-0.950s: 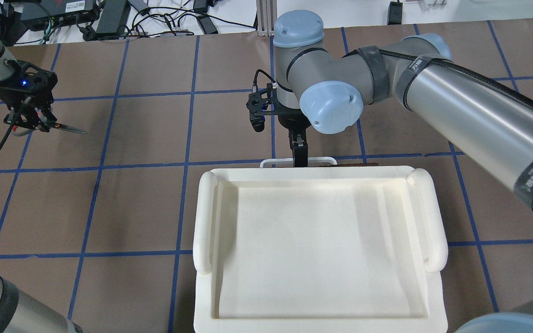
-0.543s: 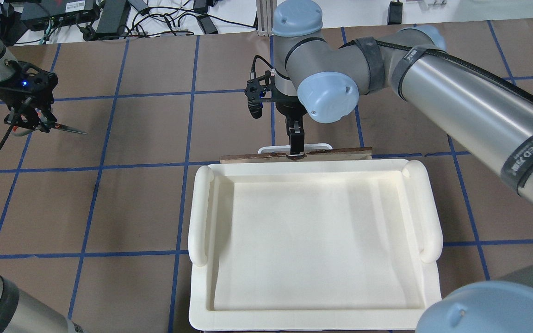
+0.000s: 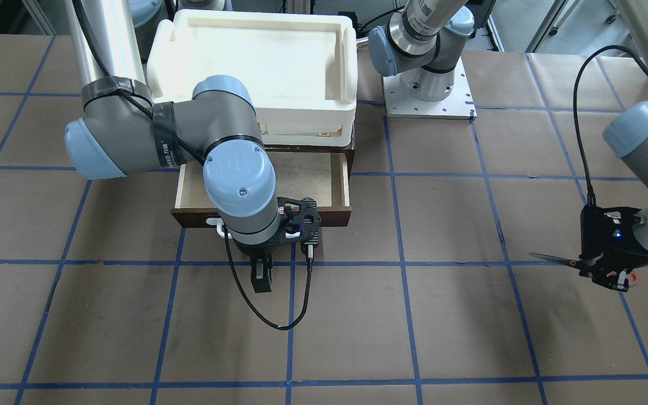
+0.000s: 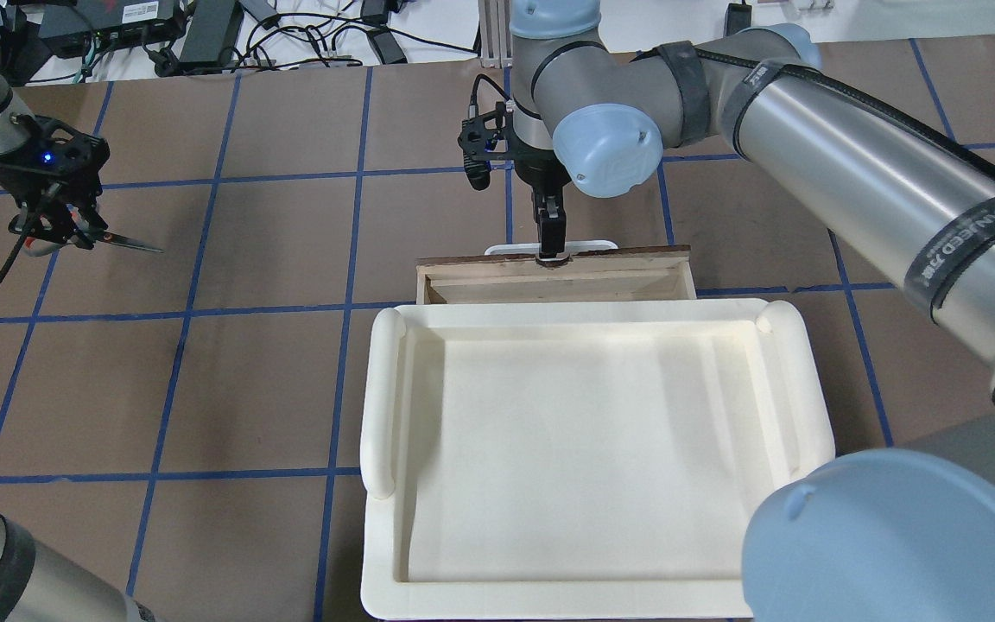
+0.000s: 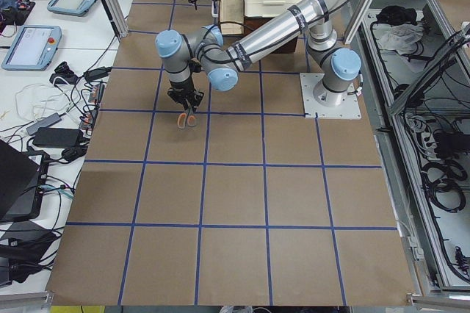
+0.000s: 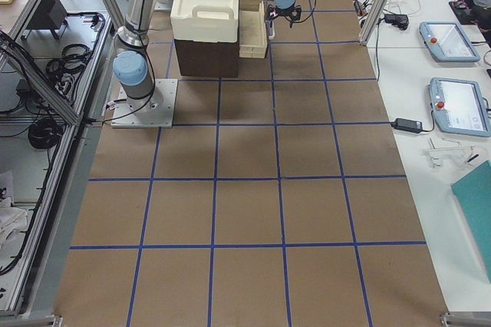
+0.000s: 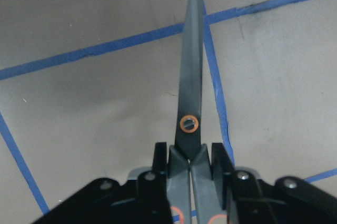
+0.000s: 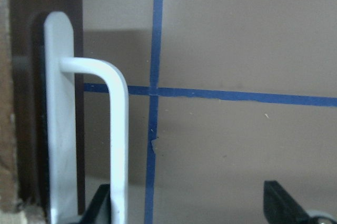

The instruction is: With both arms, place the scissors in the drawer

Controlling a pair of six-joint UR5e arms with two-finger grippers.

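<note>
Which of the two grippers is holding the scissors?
The left gripper, off to the side, clamps the scissors; the right gripper is at the drawer handle.

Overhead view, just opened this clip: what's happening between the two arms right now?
The right gripper is at the drawer, jaws apart, with one finger hooked behind its white bar handle. The drawer stands partly open under the cream tray, and the part of its inside that shows looks empty. Off to the side, the left gripper holds the scissors in the air, blades closed. They are not yet in the drawer.
</note>
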